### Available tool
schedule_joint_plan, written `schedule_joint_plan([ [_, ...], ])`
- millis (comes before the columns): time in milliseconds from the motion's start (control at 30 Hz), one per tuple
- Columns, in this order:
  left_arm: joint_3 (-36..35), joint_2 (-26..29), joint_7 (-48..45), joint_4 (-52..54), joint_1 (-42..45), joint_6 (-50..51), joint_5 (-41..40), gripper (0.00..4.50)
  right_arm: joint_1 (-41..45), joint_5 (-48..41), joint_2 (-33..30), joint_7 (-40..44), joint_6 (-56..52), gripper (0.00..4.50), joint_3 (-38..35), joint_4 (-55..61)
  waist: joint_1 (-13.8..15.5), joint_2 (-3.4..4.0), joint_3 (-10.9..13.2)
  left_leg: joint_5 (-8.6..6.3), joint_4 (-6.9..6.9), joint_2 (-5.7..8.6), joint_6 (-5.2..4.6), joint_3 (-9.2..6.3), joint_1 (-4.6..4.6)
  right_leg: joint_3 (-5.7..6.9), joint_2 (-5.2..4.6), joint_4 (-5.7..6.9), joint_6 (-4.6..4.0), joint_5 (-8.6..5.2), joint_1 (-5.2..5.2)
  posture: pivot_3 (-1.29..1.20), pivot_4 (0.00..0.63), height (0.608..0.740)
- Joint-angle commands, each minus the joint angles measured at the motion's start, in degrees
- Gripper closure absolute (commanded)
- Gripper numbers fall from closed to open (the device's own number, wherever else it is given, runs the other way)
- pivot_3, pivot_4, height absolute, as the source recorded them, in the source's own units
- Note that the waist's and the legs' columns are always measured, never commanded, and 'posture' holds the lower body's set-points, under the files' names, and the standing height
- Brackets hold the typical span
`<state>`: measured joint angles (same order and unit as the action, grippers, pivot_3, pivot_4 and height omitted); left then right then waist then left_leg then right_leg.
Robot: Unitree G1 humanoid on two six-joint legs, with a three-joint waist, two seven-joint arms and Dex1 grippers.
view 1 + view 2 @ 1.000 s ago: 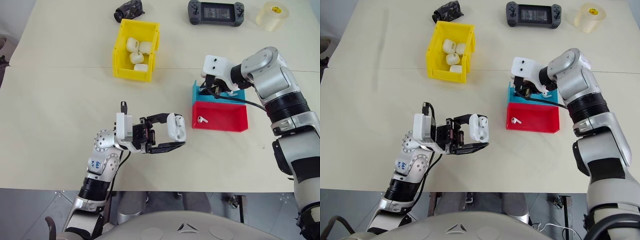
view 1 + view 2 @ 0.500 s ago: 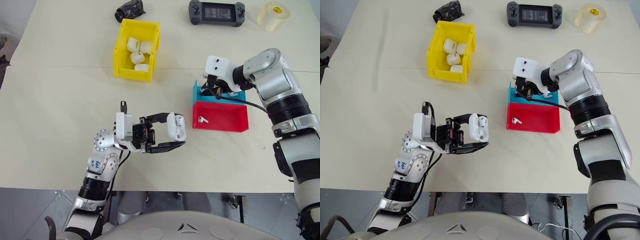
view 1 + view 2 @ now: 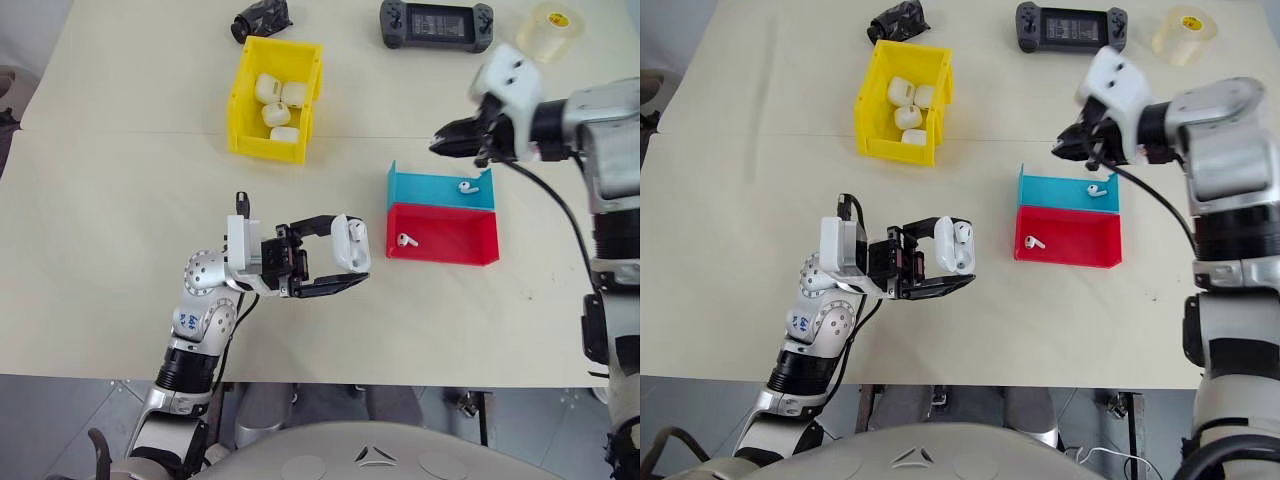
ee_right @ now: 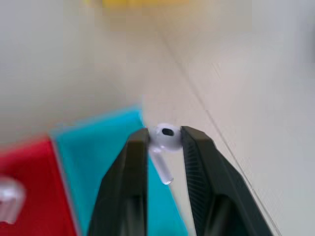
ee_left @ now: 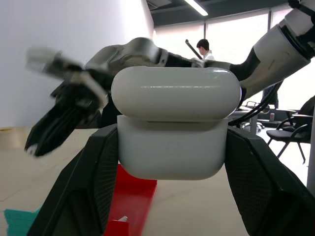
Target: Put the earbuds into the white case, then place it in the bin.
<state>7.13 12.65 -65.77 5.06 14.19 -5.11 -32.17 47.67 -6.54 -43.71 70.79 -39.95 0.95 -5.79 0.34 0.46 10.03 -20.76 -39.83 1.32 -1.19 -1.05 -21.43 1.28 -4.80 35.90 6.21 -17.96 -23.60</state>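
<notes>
Risen clear of the blue tray [image 3: 430, 187], the right gripper [image 4: 165, 142] now hangs above the worktop [image 3: 130, 220] beyond it, jaws pinched on one earbud [image 4: 163, 142]. Another earbud [image 3: 465, 186] lies in the blue tray, a third [image 3: 404, 240] in the red tray [image 3: 450, 243]. Unmoved, the left gripper [image 3: 340, 262] clamps the white case [image 3: 349, 242], lid open, above the worktop. More cases [image 3: 276, 100] sit in the yellow bin [image 3: 245, 105].

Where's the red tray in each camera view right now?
Left eye: red tray right of centre, right of the held white case.
Right eye: same spot.
Left wrist: behind and under the case.
Right wrist: left of the pinched earbud, beside the blue.
Shared landmark: blue tray touching it.
</notes>
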Motion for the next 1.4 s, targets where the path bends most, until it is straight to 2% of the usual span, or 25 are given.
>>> schedule_joint_plan([
  [33,-1.1,0.2,0.0,-1.0,1.8,-0.4,-0.3,1.7,-6.9,-12.2,1.4,-0.9,-6.7,3.53,-10.4,13.3,0.2,0.0,0.0,0.0,-0.01,0.0,0.0,0.02,0.0,-0.02,0.0,0.0,0.0,0.0,0.01,0.0,0.15,0.74],
  [167,-1.7,0.2,-0.4,-2.5,3.2,0.1,-0.5,1.7,-13.6,-25.8,8.9,-7.8,-14.3,3.53,-21.0,24.5,0.1,0.01,0.0,0.0,-0.01,-0.01,0.0,0.07,0.02,-0.07,0.02,0.03,0.0,0.0,0.0,0.0,0.15,0.74],
  [267,-1.7,0.0,-0.6,-3.9,4.9,0.5,-0.4,1.7,-21.0,-38.8,18.0,-15.0,-17.0,3.53,-26.4,35.1,0.2,0.01,0.0,0.02,0.01,-0.03,0.04,0.03,0.03,-0.06,0.03,0.06,0.0,0.0,0.0,0.0,0.15,0.74],
  [367,-1.5,0.1,-1.1,-4.3,5.7,1.2,-0.5,1.7,-26.7,-46.1,24.0,-22.7,-18.2,3.53,-26.2,41.6,0.3,0.03,0.0,0.02,0.1,-0.02,0.04,0.04,0.06,-0.07,0.04,0.08,0.0,0.0,-0.01,0.0,0.15,0.74],
  [533,-1.6,0.1,-1.6,-4.3,6.6,2.2,-0.8,1.7,-34.6,-53.3,31.9,-32.2,-13.0,3.53,-22.8,47.9,0.3,0.03,0.0,0.01,0.11,0.04,0.02,0.05,0.07,-0.11,0.02,0.07,0.01,0.01,0.0,0.0,0.15,0.74],
  [633,-1.6,0.1,-2.1,-4.2,7.0,3.0,-1.1,1.7,-38.8,-53.2,34.1,-34.1,-9.2,3.53,-19.3,49.8,0.2,0.03,0.0,0.02,0.11,0.04,0.02,0.06,0.1,-0.12,0.04,0.08,0.01,0.01,0.0,0.0,0.15,0.74],
  [1000,-1.9,-0.7,-1.3,-2.8,7.9,6.3,-1.9,1.7,-47.3,-49.8,34.9,-36.7,2.1,3.53,-8.1,50.6,-0.4,0.03,0.0,0.01,0.15,0.01,0.01,0.07,0.15,-0.18,0.1,0.08,0.01,0.0,0.01,0.0,0.15,0.74],
  [1400,-2.0,-0.6,-0.7,-1.0,8.2,8.5,-2.8,1.7,-51.6,-45.0,32.0,-35.0,10.4,3.53,-1.7,48.2,-0.4,0.03,0.0,0.01,0.15,0.02,0.01,0.07,0.15,-0.2,0.1,0.06,0.01,0.01,0.02,0.0,0.15,0.74],
])
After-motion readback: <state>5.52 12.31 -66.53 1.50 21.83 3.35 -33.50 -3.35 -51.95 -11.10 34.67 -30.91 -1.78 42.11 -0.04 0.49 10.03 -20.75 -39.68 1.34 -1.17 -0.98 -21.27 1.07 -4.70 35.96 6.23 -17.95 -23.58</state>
